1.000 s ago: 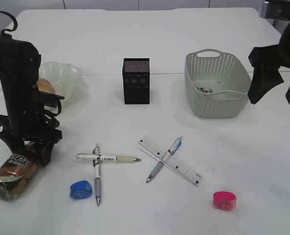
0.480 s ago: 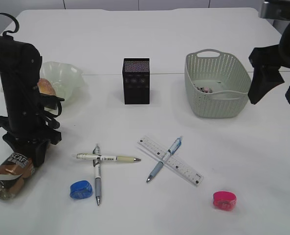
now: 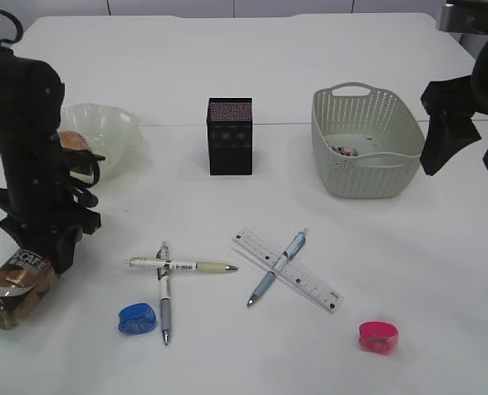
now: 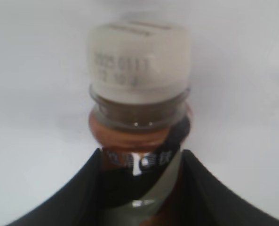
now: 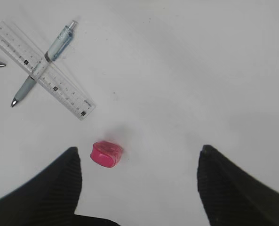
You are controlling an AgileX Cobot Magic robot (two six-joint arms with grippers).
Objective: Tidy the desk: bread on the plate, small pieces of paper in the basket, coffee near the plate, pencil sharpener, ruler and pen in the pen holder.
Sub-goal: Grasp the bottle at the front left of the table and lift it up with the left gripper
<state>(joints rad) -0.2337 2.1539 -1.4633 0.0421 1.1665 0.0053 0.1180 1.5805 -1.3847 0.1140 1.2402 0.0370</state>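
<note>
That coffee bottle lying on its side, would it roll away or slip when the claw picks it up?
Probably manageable. The coffee bottle is round and lying down, so a nudge could roll it. It looks full, so likely heavy for its size. The left gripper clamps its glossy label below the cap, which might slip.

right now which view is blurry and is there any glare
Left wrist view: soft focus, the brown coffee bottle with a white cap fills the frame, small glint on its neck. Right wrist view: sharp, the pink pencil sharpener crisp. Exterior view: even light, faint shadows on the white table.

Pen holder [image 3: 229, 136] centre back, basket [image 3: 367, 141] right of it, ruler [image 3: 286, 269] in front
</note>
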